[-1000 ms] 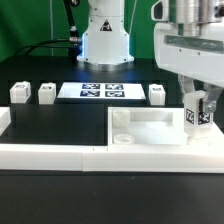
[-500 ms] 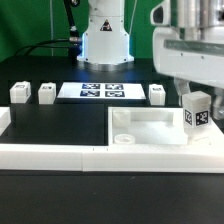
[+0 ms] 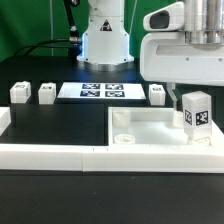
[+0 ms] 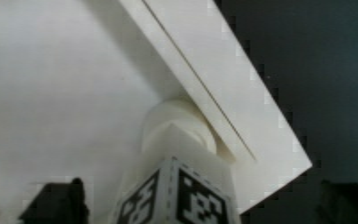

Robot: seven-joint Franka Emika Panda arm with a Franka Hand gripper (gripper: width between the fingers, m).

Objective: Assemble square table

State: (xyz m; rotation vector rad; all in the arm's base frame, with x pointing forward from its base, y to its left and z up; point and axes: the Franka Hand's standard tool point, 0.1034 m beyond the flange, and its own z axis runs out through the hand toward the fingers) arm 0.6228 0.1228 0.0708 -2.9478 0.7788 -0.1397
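The white square tabletop (image 3: 150, 150) lies tray-side up at the front of the exterior view's right, against the border rail. One tagged leg (image 3: 196, 112) stands upright in its near right corner socket, free of my gripper. In the wrist view the same leg (image 4: 179, 198) rises between my two dark fingers (image 4: 51, 203), with a gap on each side. My gripper (image 4: 197, 208) is open and empty, still around the leg's upper part. Three other legs (image 3: 18, 93) (image 3: 46, 93) (image 3: 157, 94) stand in a row at the back. An empty corner socket (image 3: 122, 140) shows at the tabletop's near left.
The marker board (image 3: 101, 91) lies at the back centre between the loose legs. The long low white border rail (image 3: 55, 156) runs along the front and up the exterior view's left side. The arm's white body (image 3: 185, 55) hangs over the tabletop's right part.
My gripper has let go of the leg but is still around it. The leg stays upright in the corner socket. The arm body has shifted toward the exterior view's left.
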